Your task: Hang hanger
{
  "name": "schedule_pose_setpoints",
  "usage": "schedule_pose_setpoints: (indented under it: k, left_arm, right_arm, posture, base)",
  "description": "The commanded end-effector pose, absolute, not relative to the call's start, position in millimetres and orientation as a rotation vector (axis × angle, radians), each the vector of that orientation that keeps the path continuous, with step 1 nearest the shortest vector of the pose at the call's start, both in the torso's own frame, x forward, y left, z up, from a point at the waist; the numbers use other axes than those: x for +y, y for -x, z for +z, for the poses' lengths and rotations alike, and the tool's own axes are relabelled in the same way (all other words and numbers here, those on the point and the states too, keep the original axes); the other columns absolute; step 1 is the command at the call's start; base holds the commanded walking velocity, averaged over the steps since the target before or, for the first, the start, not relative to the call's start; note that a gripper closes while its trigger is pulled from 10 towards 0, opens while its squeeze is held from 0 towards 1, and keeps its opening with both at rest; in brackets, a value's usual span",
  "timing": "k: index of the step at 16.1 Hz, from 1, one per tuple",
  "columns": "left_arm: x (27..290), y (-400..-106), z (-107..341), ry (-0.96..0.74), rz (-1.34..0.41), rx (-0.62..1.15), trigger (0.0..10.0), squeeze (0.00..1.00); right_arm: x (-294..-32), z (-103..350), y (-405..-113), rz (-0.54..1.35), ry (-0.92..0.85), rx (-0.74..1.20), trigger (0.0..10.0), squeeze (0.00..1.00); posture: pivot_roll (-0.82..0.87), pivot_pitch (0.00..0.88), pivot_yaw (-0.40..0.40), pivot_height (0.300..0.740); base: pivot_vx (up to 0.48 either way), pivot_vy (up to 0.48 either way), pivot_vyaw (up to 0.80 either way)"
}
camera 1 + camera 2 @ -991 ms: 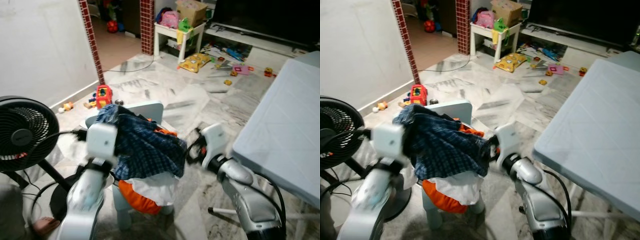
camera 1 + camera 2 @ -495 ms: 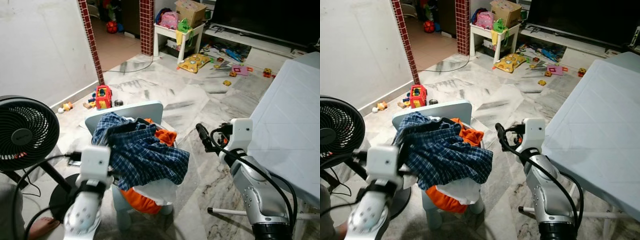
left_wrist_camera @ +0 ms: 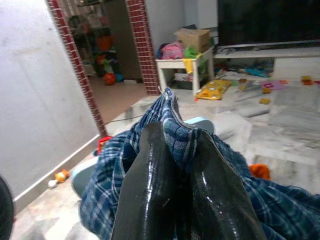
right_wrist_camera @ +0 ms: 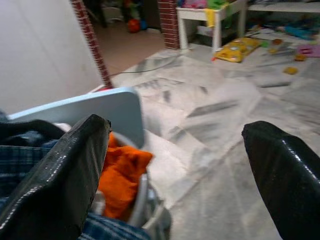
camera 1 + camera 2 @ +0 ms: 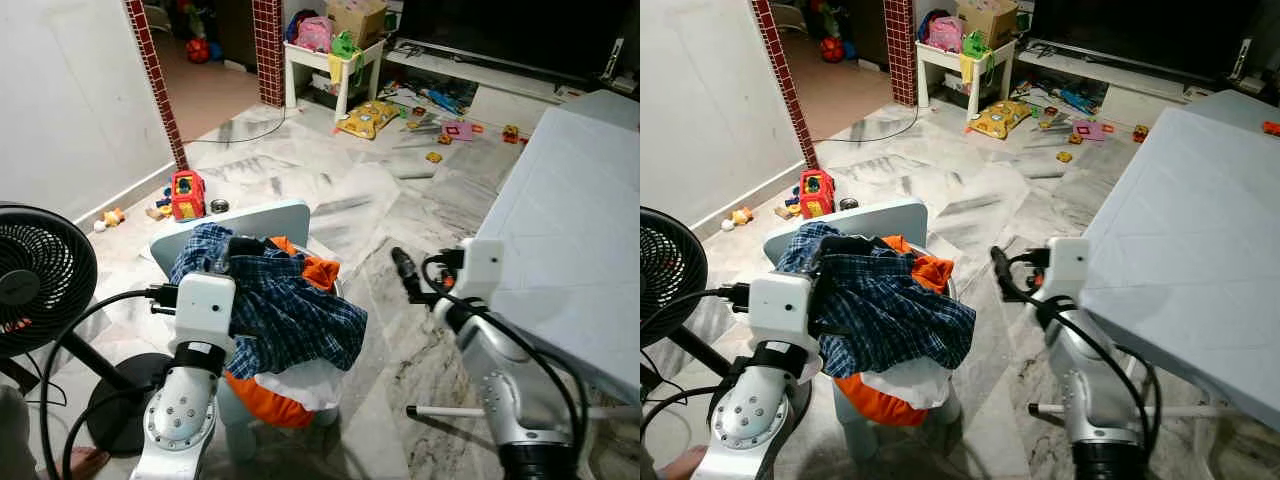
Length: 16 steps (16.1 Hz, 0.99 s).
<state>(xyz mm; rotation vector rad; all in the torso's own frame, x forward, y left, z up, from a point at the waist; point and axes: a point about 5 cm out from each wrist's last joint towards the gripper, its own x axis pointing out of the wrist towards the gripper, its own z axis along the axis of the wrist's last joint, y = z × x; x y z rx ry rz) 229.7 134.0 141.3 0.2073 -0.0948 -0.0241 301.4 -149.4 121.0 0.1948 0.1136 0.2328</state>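
Plaid cloth point(image 5: 290, 310) heaped on the small blue chair point(image 5: 250, 222) sits pinched in my left gripper point(image 3: 177, 165), jaws closed on a fold, while my right gripper point(image 4: 175, 165), jaws wide and empty, hovers beside the pile; I can't make out a hanger.

Black fan point(image 5: 35, 290) beside pale blue chair point(image 5: 262, 221), red toy truck point(image 5: 185, 194) near brick pillar point(image 5: 150, 75).
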Motion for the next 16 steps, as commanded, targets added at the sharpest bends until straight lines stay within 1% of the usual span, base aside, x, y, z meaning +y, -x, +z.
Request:
schedule_pose_setpoints:
  k: [1,4,6,8,10,16]
  left_arm:
    - [136.8,-230.7,140.3,-0.22,-0.006,-0.085,10.0,0.0]
    - [136.5,-233.3,142.6,-0.226,-0.011,-0.095,10.0,0.0]
    - [136.9,-234.7,144.8,-0.229,-0.013,-0.1,10.0,0.0]
    - [137.0,-235.4,144.5,-0.232,-0.012,-0.1,10.0,0.0]
    - [135.6,-235.8,143.7,-0.231,-0.009,-0.098,10.0,0.0]
    - [133.0,-237.2,142.8,-0.219,0.001,-0.093,10.0,0.0]
  right_arm:
    - [-145.8,127.8,-300.7,0.252,-0.192,0.084,10.0,0.0]
    - [-142.9,129.2,-306.5,0.238,-0.089,0.066,10.0,0.0]
    - [-141.1,133.1,-306.2,0.271,-0.126,0.043,10.0,0.0]
    - [-146.6,134.4,-304.2,0.219,-0.092,-0.037,10.0,0.0]
    - [-145.2,135.6,-300.2,0.275,-0.142,-0.039,10.0,0.0]
    - [-149.6,135.1,-303.1,0.27,-0.201,-0.033,10.0,0.0]
  posture:
    - [0.03,0.041,-0.044,0.74]
    - [0.03,0.056,-0.032,0.74]
    - [0.04,0.068,-0.024,0.74]
    - [0.04,0.084,-0.018,0.74]
    - [0.04,0.083,-0.025,0.74]
    - [0.02,0.076,-0.051,0.74]
  base:
    - [0.0,0.0,0.0]
    - [0.0,0.0,0.0]
    - [0.0,0.0,0.0]
    - [0.0,0.0,0.0]
    - [0.0,0.0,0.0]
    - [0.0,0.0,0.0]
